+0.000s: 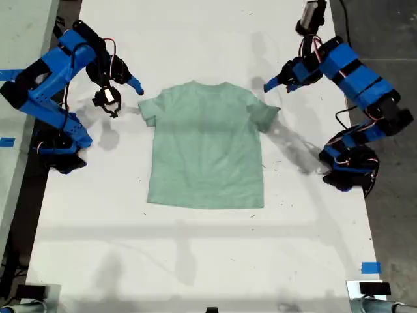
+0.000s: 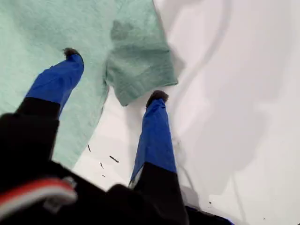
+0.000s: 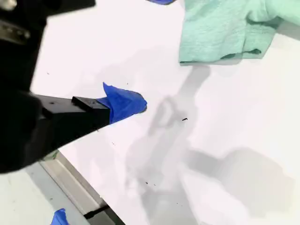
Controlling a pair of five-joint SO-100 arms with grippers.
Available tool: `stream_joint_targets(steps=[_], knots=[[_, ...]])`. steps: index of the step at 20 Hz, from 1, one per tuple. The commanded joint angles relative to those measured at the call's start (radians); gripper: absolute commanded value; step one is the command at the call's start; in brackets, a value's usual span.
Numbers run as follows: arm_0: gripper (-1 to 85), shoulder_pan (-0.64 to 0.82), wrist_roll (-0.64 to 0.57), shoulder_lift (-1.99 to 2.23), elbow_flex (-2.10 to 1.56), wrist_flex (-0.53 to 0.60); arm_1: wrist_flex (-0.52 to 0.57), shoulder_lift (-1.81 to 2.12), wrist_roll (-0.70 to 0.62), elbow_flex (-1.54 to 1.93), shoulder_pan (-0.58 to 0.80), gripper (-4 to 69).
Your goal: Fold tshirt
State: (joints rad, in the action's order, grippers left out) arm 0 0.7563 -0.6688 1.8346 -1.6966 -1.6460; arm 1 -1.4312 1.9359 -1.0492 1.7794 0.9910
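Straddling one sleeve hem of the tshirt point(image 2: 140, 65), which lies flat mid-table, my first gripper point(image 2: 115, 75) stands wide open and nearest; my second gripper's point(image 3: 123, 104) state cannot be told.

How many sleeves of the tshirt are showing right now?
2: one sleeve at the exterior view's left, the other sleeve at its right, on the tshirt.

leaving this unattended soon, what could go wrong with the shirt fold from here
My first gripper is open astride the tshirt sleeve, one of its fingers at the hem; closing there may pinch only the edge and slip. My second gripper is off the cloth, so a one-sided pull could drag it askew.
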Motion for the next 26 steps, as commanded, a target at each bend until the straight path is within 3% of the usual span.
stream_joint_targets(steps=[1,7,13,18,22,26], knots=[[28.9,0.011,-0.012,-0.005,0.064,0.002,0.081,-0.025,-0.015,0.034,-0.011,27.3],[28.6,0.003,-0.026,-0.046,0.067,0.02,0.328,-0.175,-0.044,0.206,-0.026,27.9],[28.7,-0.002,-0.028,-0.061,0.067,0.025,0.463,-0.368,-0.075,0.21,-0.029,26.8],[28.7,-0.012,-0.025,-0.066,0.063,0.028,0.486,-0.394,-0.086,0.183,-0.021,0.4],[28.5,-0.029,-0.018,-0.071,0.06,0.032,0.459,-0.4,-0.1,0.14,-0.021,-1.7],[28.5,-0.038,-0.012,-0.071,0.055,0.032,0.275,-0.345,-0.094,-0.015,-0.043,-1.7]])
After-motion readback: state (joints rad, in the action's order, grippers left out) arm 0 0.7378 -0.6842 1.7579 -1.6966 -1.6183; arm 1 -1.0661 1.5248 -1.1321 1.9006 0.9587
